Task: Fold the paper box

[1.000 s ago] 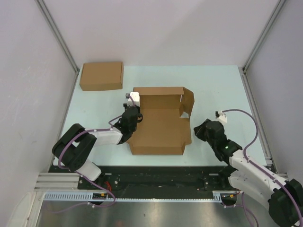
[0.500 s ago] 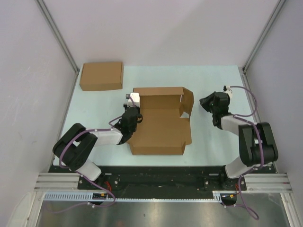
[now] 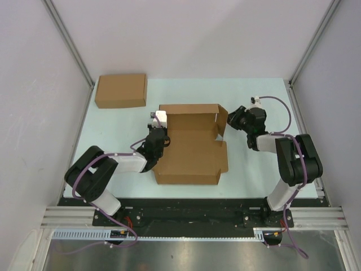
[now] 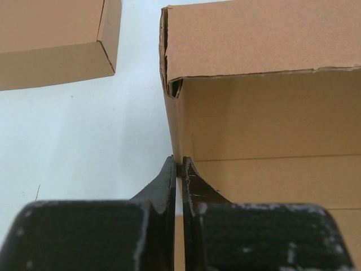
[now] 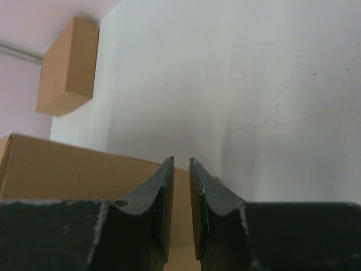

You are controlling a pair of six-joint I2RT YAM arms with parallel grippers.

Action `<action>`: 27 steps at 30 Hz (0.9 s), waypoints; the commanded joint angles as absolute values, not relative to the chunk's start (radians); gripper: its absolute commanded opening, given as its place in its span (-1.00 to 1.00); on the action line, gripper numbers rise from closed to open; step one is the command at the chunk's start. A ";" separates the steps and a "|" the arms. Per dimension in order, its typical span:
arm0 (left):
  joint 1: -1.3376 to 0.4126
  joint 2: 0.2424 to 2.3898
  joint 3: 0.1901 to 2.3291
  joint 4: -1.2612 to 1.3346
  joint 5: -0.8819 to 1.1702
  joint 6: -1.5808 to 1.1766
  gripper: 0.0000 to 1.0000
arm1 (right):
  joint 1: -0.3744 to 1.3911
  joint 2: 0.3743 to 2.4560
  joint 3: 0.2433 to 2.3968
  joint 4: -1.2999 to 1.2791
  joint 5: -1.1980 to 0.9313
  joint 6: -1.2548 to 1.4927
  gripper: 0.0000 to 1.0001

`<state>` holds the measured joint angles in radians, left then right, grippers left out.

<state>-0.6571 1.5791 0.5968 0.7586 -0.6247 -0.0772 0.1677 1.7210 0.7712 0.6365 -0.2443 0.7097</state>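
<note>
The paper box [image 3: 192, 152] lies open in the middle of the table, its back wall and side flaps raised. My left gripper [image 3: 164, 134] is shut on the box's upright left wall; in the left wrist view the jaws [image 4: 179, 164] pinch that wall's edge, with the box's inside [image 4: 259, 124] to the right. My right gripper [image 3: 230, 119] is at the raised right flap [image 3: 223, 117] near the back right corner. In the right wrist view its fingers [image 5: 181, 164] stand almost together with nothing between them, right over the box's cardboard [image 5: 73, 169].
A second, ready-made flat brown box [image 3: 120, 90] sits at the back left of the table; it also shows in the left wrist view [image 4: 51, 45] and the right wrist view [image 5: 67, 65]. Side walls stand to the left and right of the pale table [image 3: 259, 164].
My right arm has swung from the near right up and left to the box's right flap, which now stands more upright. The left gripper has kept its hold on the left wall.
</note>
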 commanded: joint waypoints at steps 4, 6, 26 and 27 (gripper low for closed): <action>-0.664 1.595 0.615 0.765 -0.615 -0.037 -1.00 | 0.212 1.582 0.716 0.615 -0.295 0.592 -0.53; -0.664 1.598 0.615 0.767 -0.614 -0.037 -0.99 | 0.222 1.554 0.701 0.603 -0.314 0.571 -0.53; -0.664 1.575 0.621 0.752 -0.614 -0.017 -0.99 | 0.388 1.444 0.667 0.508 -0.233 0.362 -0.04; -0.666 1.574 0.621 0.752 -0.615 -0.015 -0.99 | 0.393 1.419 0.664 0.490 -0.204 0.350 -0.06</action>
<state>-0.6479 1.5860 0.5968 0.7586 -0.6594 -0.0513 0.3237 1.5040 0.6792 0.5400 -0.2096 0.4145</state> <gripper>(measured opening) 0.034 0.484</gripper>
